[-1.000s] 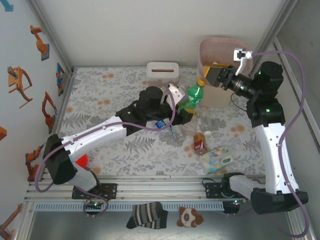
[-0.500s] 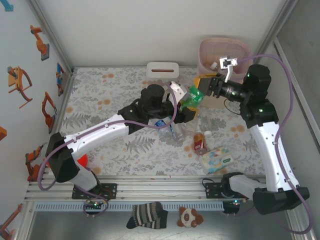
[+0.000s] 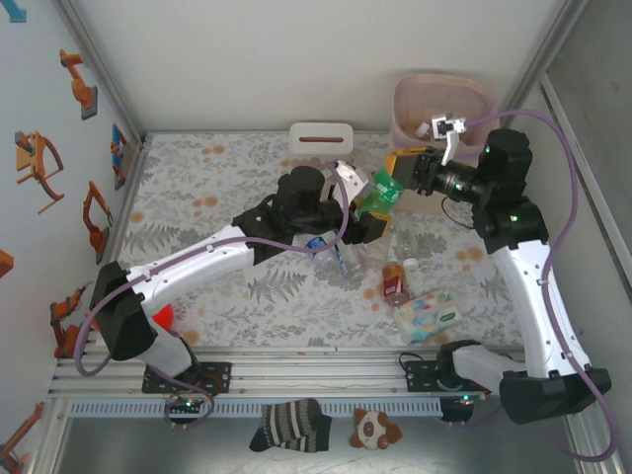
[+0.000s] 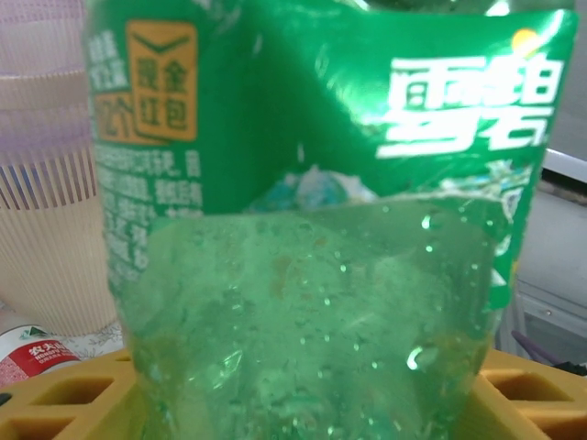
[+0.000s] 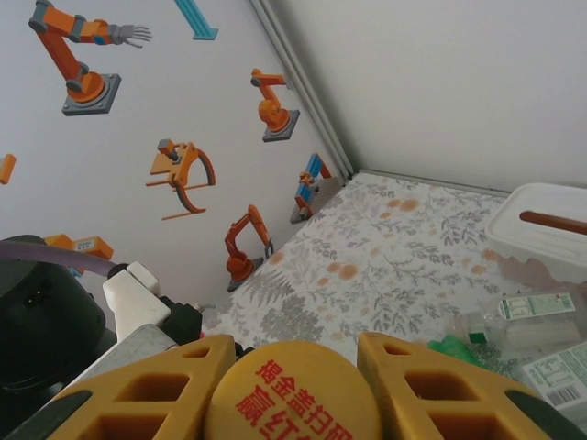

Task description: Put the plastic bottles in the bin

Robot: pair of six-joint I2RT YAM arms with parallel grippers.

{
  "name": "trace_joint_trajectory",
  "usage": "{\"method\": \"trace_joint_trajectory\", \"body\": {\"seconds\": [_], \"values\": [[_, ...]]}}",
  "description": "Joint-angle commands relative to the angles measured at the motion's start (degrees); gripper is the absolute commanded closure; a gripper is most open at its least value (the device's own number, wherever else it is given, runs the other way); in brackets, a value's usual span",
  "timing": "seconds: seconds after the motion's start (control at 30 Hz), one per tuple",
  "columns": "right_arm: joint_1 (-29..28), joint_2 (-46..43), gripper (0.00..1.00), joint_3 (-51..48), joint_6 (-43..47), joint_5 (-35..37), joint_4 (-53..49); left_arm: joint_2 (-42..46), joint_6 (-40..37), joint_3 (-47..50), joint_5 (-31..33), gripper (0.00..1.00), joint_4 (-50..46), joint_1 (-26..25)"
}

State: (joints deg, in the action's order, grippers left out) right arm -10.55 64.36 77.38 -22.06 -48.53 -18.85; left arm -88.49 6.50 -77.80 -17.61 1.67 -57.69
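Green bottle (image 3: 378, 194), cap within right claw (image 3: 398, 178)

1. I'm working in a robot test cell in a lab.
2. Plain white panel walls (image 3: 296, 59) in metal framing box in the table (image 3: 237, 168).
3. Robot-arm stickers (image 3: 39, 163) line the wall at the left of the frame.
4. The arms (image 3: 197, 262) are bolted to slotted metal rails (image 3: 316, 370) along the bottom edge.
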Motion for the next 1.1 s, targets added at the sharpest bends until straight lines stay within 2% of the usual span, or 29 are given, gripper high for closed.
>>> {"method": "trace_joint_trajectory", "body": {"seconds": [0.0, 0.27, 0.5, 0.8, 1.07], "values": [[-0.79, -0.02, 0.7, 1.8, -0.61, 0.27, -1.45, 0.21, -0.13, -2.01, -0.16, 0.29, 1.06, 0.12], [-0.74, 0.49, 0.71, 4.2, 0.15, 11.15, -3.53, 2.32, -0.7, -0.57, 1.31, 0.24, -0.74, 0.21], [-0.79, 4.14, 0.71, 9.69, 3.48, 24.7, -6.86, 4.95, -0.89, 2.0, 3.04, 0.23, -2.05, 0.21], [-0.61, 13.63, 0.7, 22.91, 11.6, 41.66, -9.27, 8.29, -0.92, 4.91, 5.22, 0.23, -3.31, 0.21], [0.81, 23.61, 0.7, 34.3, 16.97, 49.52, -9.7, 10.5, -1.39, 6.08, 6.49, 0.23, -4.73, 0.21]]}}
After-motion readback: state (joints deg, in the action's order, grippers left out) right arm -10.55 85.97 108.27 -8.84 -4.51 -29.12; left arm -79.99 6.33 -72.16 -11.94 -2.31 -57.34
